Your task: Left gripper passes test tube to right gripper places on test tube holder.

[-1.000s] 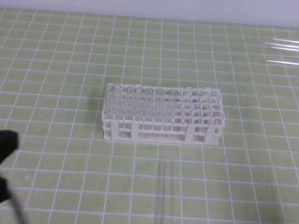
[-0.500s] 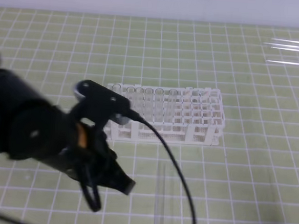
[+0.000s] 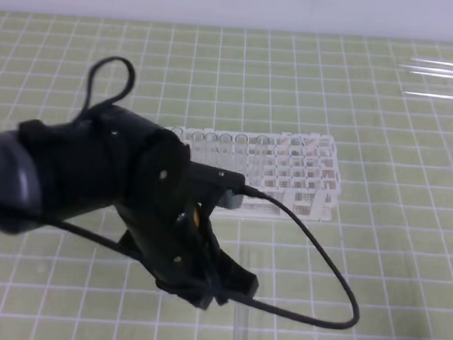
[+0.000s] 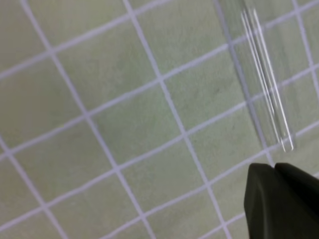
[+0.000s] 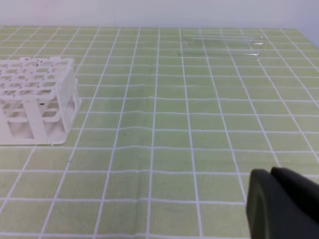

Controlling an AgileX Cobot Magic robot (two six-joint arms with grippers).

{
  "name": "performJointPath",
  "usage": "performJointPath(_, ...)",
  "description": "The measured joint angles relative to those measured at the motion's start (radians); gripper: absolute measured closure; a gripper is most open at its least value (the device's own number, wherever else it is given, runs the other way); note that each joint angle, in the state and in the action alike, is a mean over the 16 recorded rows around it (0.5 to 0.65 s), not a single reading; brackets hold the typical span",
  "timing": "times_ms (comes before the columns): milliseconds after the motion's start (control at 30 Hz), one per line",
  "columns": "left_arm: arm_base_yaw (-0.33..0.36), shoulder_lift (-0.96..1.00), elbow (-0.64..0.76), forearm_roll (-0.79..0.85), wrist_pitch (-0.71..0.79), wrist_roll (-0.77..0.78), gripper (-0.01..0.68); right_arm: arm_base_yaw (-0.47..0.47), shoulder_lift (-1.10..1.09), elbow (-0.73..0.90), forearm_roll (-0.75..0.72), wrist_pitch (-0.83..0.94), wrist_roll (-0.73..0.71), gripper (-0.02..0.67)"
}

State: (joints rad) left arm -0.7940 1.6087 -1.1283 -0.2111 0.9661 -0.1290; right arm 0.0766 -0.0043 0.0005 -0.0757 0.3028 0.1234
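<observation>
- Left end effector [image 3: 230, 283] hangs low over the green gridded bench [image 3: 409, 229], before the test tube holder [image 3: 288, 174]; its opening is hidden.
- Left wrist view: test tube [image 4: 259, 74] lies flat, apparently ungripped.
- Right wrist view: right end effector [image 5: 281, 204] shows only partly, so I cannot tell its opening.

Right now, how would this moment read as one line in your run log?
phase: reach | left tool: above test tube, not gripping | test tube: flat on mat | test tube holder: behind | right tool: idle
</observation>
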Motion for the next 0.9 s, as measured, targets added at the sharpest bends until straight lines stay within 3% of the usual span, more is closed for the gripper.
performJointPath(500,-0.049,0.124,-0.004,-0.116,-0.056,-0.017,0.276,0.000,0.001,0.000,0.000,0.000,0.000,0.666)
performJointPath(633,-0.073,0.146,-0.005,-0.112,-0.085,-0.057,0.244,0.000,0.001,0.000,0.000,0.000,0.000,0.666)
performJointPath(900,-0.098,0.194,-0.009,-0.093,-0.124,-0.139,0.253,0.000,0.001,0.000,0.000,0.000,0.000,0.666)
